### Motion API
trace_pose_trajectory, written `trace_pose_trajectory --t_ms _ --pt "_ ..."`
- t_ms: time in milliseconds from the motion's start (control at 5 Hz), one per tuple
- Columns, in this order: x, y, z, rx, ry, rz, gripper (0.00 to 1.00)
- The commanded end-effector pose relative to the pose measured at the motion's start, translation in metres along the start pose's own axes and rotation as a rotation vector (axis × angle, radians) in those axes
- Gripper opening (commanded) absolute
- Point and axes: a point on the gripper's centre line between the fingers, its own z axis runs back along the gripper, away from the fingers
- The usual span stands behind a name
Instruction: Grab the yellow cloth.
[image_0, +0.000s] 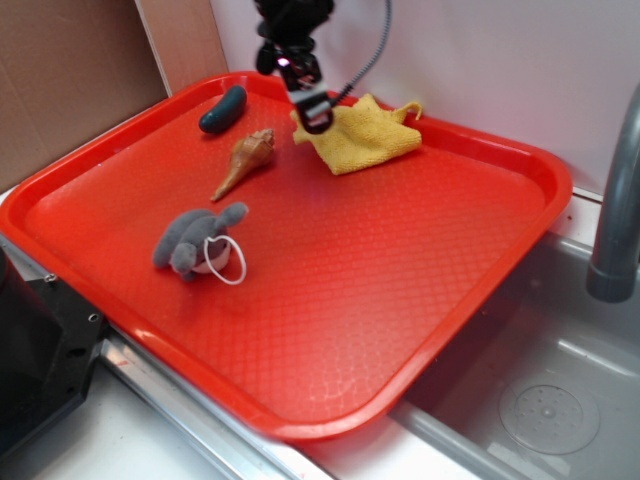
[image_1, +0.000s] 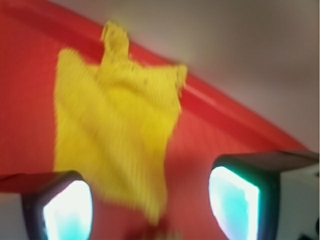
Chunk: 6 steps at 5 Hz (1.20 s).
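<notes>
A large red plastic tray (image_0: 420, 300) with a fine diamond-embossed surface and a raised rounded rim is lying at an angle, its near corner overhanging a grey metal sink (image_0: 545, 405) at the lower right; a round drain (image_0: 549, 410) is showing in the sink's basin, and a grey faucet pipe (image_0: 618, 210) is rising at the right edge; a black block of equipment (image_0: 35, 350) is sitting at the lower left beside a pale bench (image_0: 90, 445). On the tray, nearest the viewer, a small grey plush toy (image_0: 195, 240) with a white cord loop is lying on its side; further back, a tan spiral seashell (image_0: 245, 160), pointed at one end, is resting apart from it; beyond that, near the far rim, a dark teal, smooth, bean-shaped object (image_0: 222, 109) is lying. The yellow cloth (image_0: 358, 133), soft and nubby, is sitting rumpled at the tray's far side, close to the rim, one corner poking up. The black hand (image_0: 312, 108) is hanging over the cloth's left edge; in the blurred wrist view its two pale-padded fingers (image_1: 67, 207) are standing spread apart, gripping nothing, with the cloth lying ahead between them. A brown cardboard panel (image_0: 70, 70) and a white wall (image_0: 500, 60) are standing behind the tray.
</notes>
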Motion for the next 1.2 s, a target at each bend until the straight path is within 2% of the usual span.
trace_pose_trajectory --t_ms 0,200,400,800,1000 --pt "0.028 -0.022 -0.013 -0.197 -0.098 -0.018 1.0" --pt "0.027 -0.024 -0.019 -0.193 -0.076 -0.022 0.71" --pt "0.026 -0.028 -0.019 -0.203 -0.084 -0.033 0.0" --pt "0.025 -0.033 -0.016 -0.202 -0.098 -0.019 0.0" --pt "0.025 -0.033 -0.003 -0.164 -0.093 0.048 0.0"
